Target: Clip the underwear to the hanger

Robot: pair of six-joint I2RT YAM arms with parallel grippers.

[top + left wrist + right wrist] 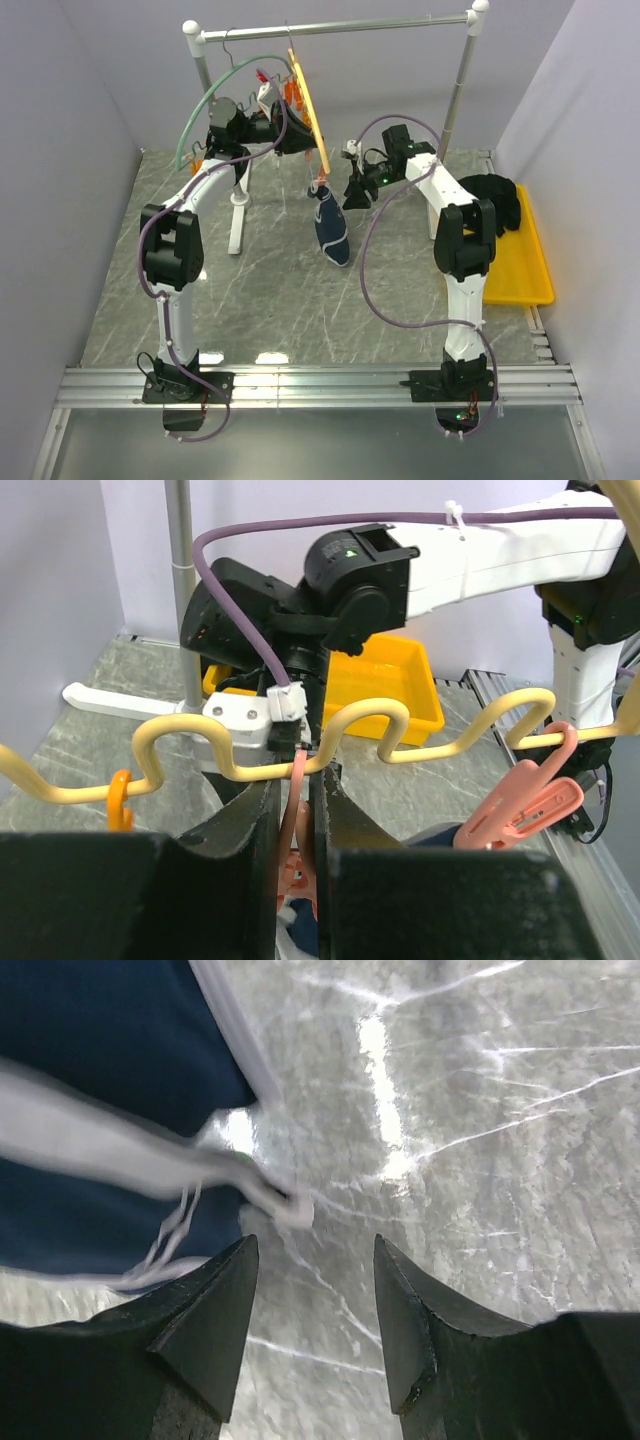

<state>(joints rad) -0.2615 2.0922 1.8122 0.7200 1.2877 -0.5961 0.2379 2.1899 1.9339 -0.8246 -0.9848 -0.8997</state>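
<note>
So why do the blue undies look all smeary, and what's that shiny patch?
Right wrist view: the underwear is a smeary blur close to the lens, and light glare streaks the table. Top view: sharp, with similar glare near the table's front edge.

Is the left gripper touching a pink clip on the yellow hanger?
Touching. Left wrist view: the left gripper pinches the pink clip hanging under the yellow hanger.
</note>
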